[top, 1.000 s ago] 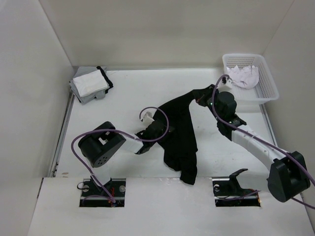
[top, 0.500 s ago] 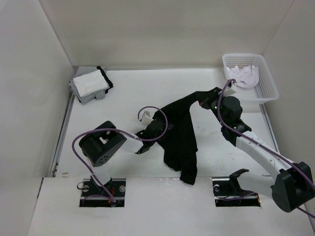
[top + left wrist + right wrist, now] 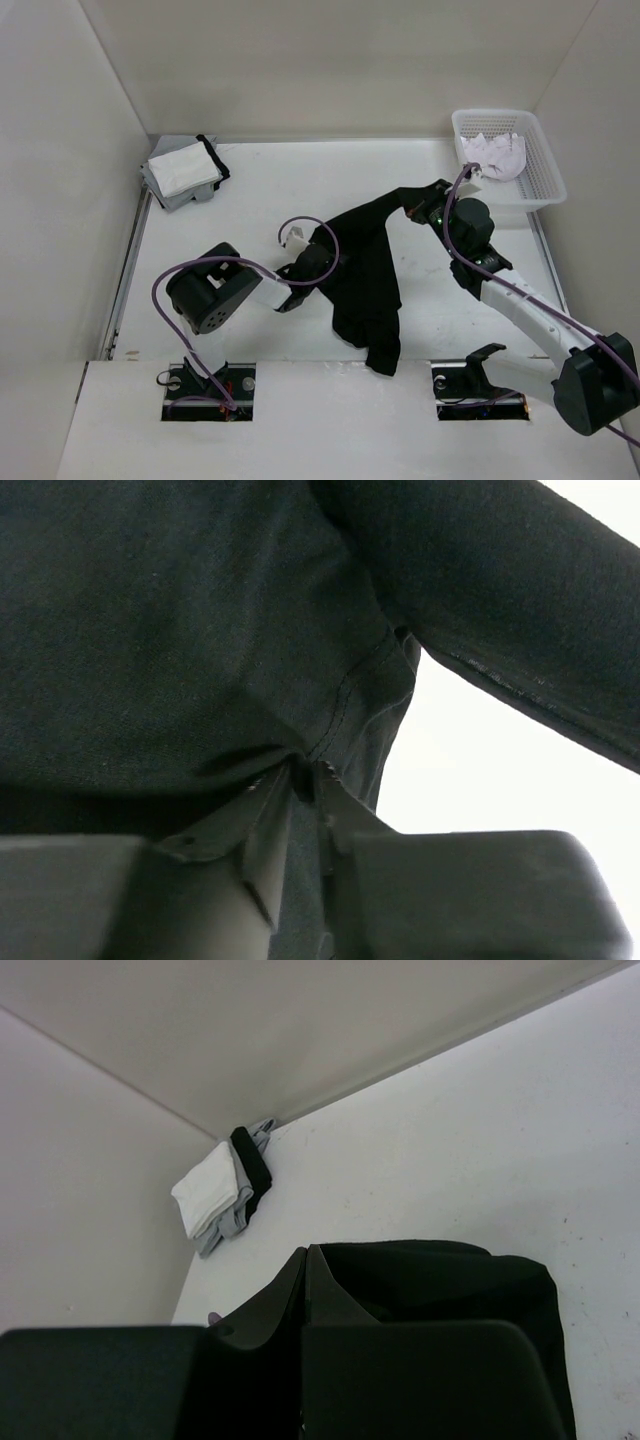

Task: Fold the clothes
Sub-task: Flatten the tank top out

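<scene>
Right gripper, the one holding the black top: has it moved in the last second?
Yes. The right gripper, shut on the black tank top, has shifted slightly rightward.

Black tank top (image 3: 365, 285): thin soft knit cloth, matt, fine-grained up close, with a stitched seam along one edge. Table (image 3: 250, 205): smooth white board, matt, faintly speckled. Basket (image 3: 548, 180): white moulded plastic lattice with a slight sheen. White garment (image 3: 497, 155) inside it: crumpled cloth. Folded stack (image 3: 183, 172): grey and white cloth with black trim. Left gripper (image 3: 305, 780) and right gripper (image 3: 305, 1255): dark grey plastic, matt. Right arm's white shell (image 3: 520, 305): smooth plastic, lightly glossy.
</scene>
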Controlling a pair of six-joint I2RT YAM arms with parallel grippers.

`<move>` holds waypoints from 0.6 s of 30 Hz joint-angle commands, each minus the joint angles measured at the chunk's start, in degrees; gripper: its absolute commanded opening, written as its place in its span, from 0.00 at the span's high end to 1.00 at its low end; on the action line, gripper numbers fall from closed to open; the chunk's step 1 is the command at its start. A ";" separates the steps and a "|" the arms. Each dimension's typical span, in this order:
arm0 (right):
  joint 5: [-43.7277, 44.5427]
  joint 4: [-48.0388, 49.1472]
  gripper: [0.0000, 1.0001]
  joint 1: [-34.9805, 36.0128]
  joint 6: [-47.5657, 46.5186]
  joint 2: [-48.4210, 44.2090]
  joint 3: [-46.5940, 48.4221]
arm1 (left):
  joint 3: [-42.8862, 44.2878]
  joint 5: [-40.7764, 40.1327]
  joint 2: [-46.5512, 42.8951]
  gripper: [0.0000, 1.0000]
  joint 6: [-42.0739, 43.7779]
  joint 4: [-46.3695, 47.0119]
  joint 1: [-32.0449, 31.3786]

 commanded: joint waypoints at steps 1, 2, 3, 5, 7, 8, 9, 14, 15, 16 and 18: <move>-0.52 3.29 1.00 -0.17 0.26 -0.65 -0.02 | -0.20 1.05 -2.39 0.92 1.44 3.52 0.51; -0.52 3.29 1.00 -0.17 0.26 -0.56 0.16 | -0.37 1.85 -3.53 0.95 2.23 3.25 0.77; -0.52 3.20 1.00 -0.17 0.34 -0.47 0.51 | -0.46 2.72 -4.94 0.98 2.94 2.73 1.21; -0.52 2.94 1.00 -0.43 0.78 0.58 2.34 | -0.63 4.13 -8.27 1.00 4.25 1.06 2.96; -0.34 2.85 1.00 -0.70 0.61 3.47 6.46 | 0.59 5.36 -12.23 1.00 6.88 -1.40 6.47; -0.43 2.85 1.00 -1.31 0.52 5.92 9.88 | 1.90 5.98 -13.99 1.00 8.46 -2.71 8.66; -0.86 2.50 1.00 -2.01 0.61 8.47 13.66 | 3.65 6.68 -15.57 1.00 9.79 -4.29 11.29; -4.20 -4.87 1.00 -5.35 0.96 19.03 39.75 | 21.39 14.05 -18.22 1.00 14.45 -10.80 24.84; -4.56 -7.06 1.00 -5.71 0.70 20.26 45.45 | 25.86 15.55 -18.48 1.00 14.63 -12.12 27.21; -4.65 -9.00 1.00 -5.88 0.35 21.05 50.56 | 30.43 17.04 -18.75 1.00 14.89 -13.52 29.23; -4.82 -11.55 1.00 -5.97 -0.35 21.76 58.83 | 38.09 19.16 -19.98 1.00 15.25 -15.81 32.75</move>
